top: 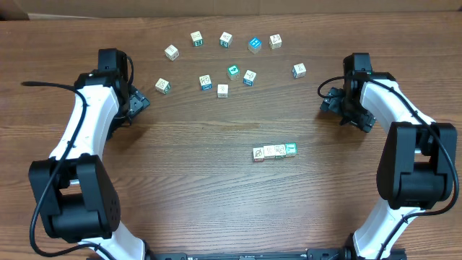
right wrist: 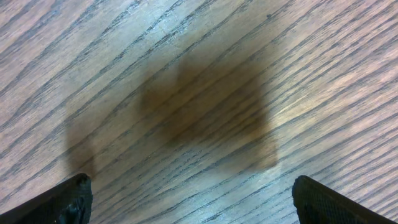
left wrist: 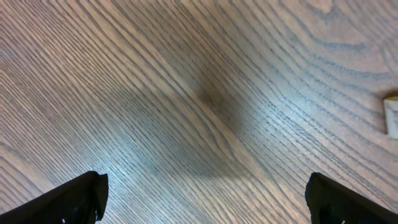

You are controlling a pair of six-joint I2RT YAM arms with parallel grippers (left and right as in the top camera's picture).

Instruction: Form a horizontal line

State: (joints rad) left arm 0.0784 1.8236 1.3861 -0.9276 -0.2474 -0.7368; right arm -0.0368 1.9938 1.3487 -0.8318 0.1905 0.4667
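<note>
The horizontal line [top: 274, 151] is a short row of small touching cubes in the lower middle of the table, tan and white faces with a green one at its right end. Far to its left my left gripper [top: 138, 103] moves well above bare wood, open and holding nothing; in the left wrist view the black fingertips [left wrist: 78, 199] stand wide apart. My right gripper [top: 333, 100] is at the table's right side, above and right of the row, open and empty too, with one fingertip [right wrist: 339, 202] at each bottom corner of the right wrist view.
Several loose picture cubes lie scattered along the back of the table, among them a tan one [top: 171, 51], a blue one [top: 254, 45] and a teal one [top: 232, 71]. One cube [top: 162, 86] lies just right of my left gripper; its edge [left wrist: 391, 116] shows in the left wrist view.
</note>
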